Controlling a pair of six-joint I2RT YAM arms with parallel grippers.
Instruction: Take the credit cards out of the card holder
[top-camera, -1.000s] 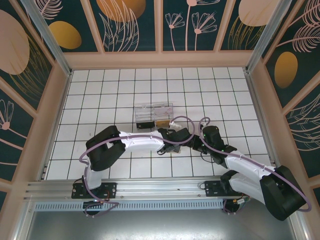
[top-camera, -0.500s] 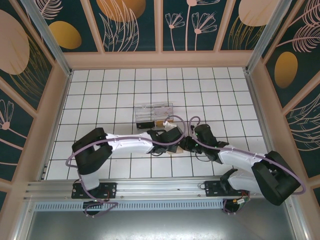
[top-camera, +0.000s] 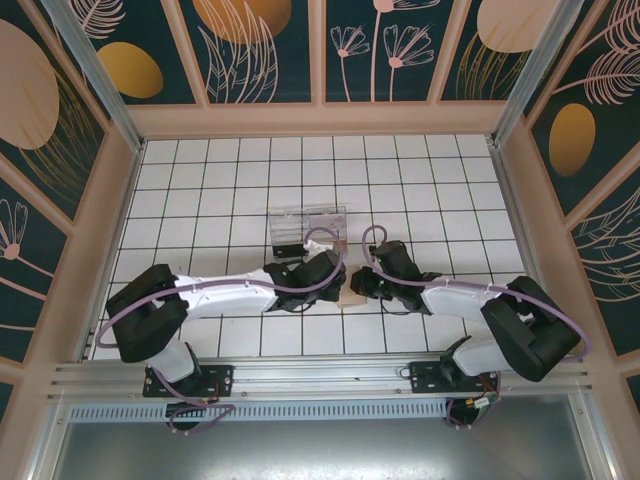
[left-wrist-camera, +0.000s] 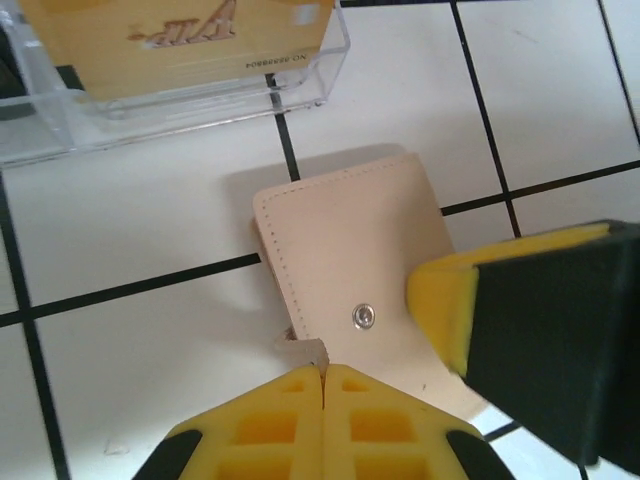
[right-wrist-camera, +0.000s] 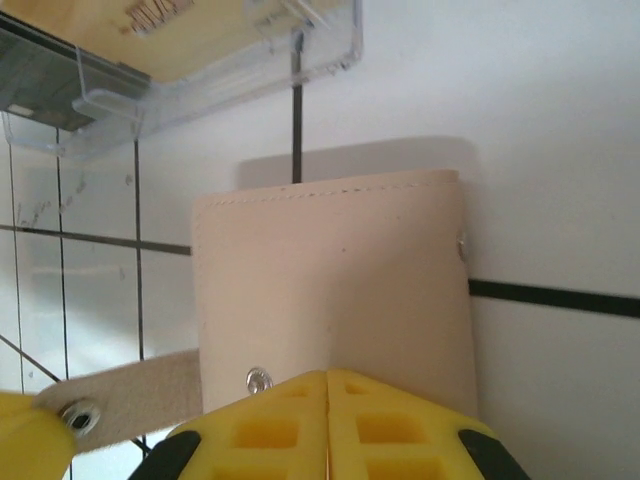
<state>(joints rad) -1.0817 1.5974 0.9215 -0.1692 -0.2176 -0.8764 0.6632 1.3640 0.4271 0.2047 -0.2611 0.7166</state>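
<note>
1. The left arm (top-camera: 215, 292) is laid low across the white tiled floor (top-camera: 200, 200), reaching toward the centre.

2. The left gripper (top-camera: 326, 284) is set at the left edge of the holder (top-camera: 350, 298). In the left wrist view its yellow fingers (left-wrist-camera: 270, 420) are seen pressed together, and the strap (left-wrist-camera: 305, 350) of the holder is pinched between them. In the right wrist view the strap (right-wrist-camera: 140, 395) is drawn out to the left from the holder, its snap stud lying against the left finger.

3. The holder is found folded shut and flat on the floor, near the front centre, between the two grippers. A snap stud (left-wrist-camera: 365, 317) is seen on its tan upper face.

4. A clear box (top-camera: 307, 228) is placed just behind the holder, apart from it. A tan printed block (left-wrist-camera: 180, 40) is held in its nearer compartment.

5. The right gripper (top-camera: 362, 286) is set at the right edge of the holder. Its fingers (right-wrist-camera: 270, 420) are closed to a small gap, and the edge of the holder (right-wrist-camera: 330, 280) appears to be clamped between them. One right finger (left-wrist-camera: 530, 330) is seen over the holder's corner from the left wrist.
</note>
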